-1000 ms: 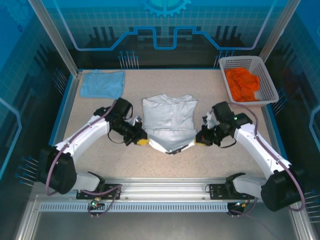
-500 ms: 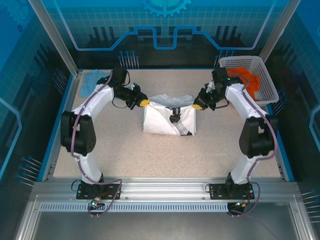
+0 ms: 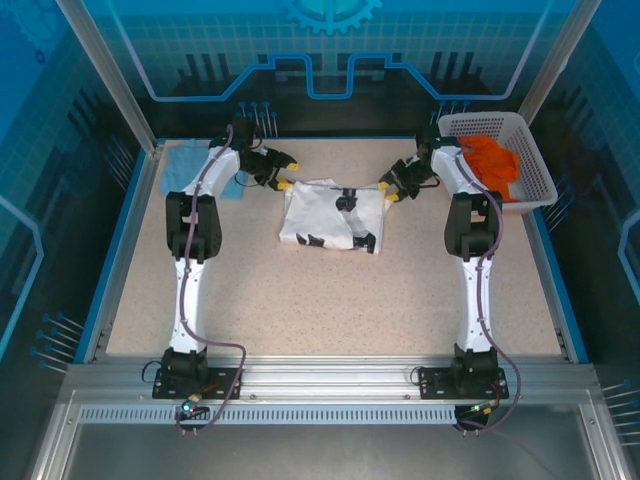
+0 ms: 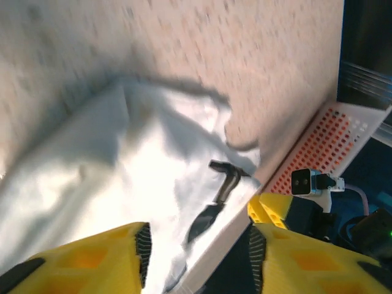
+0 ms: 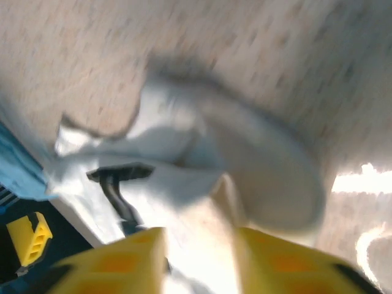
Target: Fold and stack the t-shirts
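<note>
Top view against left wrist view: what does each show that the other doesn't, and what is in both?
Top view, not the wrist: the blue shirt partly under the left arm, and the white shirt's whole folded outline with several black marks.

Left wrist, not the top: that shirt's soft creases up close, and the basket's side wall with orange showing through its holes.

Both: the white shirt, one black mark, the basket, the table, and the left claw and right claw, fingers apart by the shirt's far corners.
</note>
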Controlling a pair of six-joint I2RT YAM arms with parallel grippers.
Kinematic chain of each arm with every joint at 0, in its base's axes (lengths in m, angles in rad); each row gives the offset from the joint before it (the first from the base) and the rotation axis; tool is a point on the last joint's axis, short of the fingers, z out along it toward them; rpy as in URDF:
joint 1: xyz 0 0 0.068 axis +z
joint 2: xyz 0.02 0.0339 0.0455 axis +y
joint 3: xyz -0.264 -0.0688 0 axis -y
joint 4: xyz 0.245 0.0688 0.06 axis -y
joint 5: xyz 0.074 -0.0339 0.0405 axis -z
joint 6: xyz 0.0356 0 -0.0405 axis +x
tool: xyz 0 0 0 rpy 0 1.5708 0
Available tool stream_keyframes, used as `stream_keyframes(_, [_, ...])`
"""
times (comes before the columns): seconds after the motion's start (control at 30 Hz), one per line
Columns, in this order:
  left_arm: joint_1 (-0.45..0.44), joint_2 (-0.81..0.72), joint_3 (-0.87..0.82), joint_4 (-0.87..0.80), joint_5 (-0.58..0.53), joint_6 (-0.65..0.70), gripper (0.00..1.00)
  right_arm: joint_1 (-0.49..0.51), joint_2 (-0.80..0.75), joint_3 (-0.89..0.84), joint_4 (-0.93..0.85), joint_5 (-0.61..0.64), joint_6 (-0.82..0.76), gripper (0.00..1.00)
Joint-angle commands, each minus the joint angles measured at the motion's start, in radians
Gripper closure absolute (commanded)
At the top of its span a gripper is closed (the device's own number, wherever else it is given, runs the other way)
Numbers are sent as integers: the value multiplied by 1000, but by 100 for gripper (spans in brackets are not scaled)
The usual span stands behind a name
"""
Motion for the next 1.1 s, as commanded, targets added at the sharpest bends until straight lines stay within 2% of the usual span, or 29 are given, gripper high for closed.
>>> stream_keyframes(0.0, [15, -6, 82, -40, -57, -17, 47, -18, 23, 111, -46, -35, 43, 37])
stream_keyframes(0.1, [15, -105, 21, -8, -130, -5, 47, -33, -15, 151, -18, -13, 39, 34])
stream_keyframes(0.23, [-18, -239, -85, -3, -230, 46, 49, -10, -101, 88, 9, -14, -2, 37])
stream_keyframes(0.37, [-94, -330, -204, -14, -265, 121, 58, 69, -258, -131, 80, 0, -75, 46])
stream_keyframes(0.47, [-169, -359, -301, 15, -239, 170, 60, 135, -362, -357, 227, -22, -68, 53])
stream_keyframes(0.53, [-211, -352, -337, 6, -230, 195, 60, 167, -380, -455, 282, -38, -54, 56])
stream_keyframes(0.63, [-247, -337, -371, -47, -268, 236, 50, 210, -370, -535, 295, -32, -77, 56])
stream_keyframes(0.73, [-247, -347, -398, -83, -357, 286, 33, 244, -352, -570, 267, 6, -131, 47])
stream_keyframes(0.83, [-230, -348, -370, -112, -423, 377, 23, 251, -331, -617, 271, 16, -137, 43])
stream_keyframes(0.93, [-179, -327, -349, -76, -349, 411, 20, 244, -308, -652, 279, 44, -136, 41])
stream_keyframes(1.0, [-159, -296, -344, -11, -234, 414, 19, 236, -282, -661, 279, 43, -140, 41])
stream_keyframes(1.07, [-165, -238, -283, -45, -195, 417, 19, 230, -260, -663, 280, 37, -137, 41])
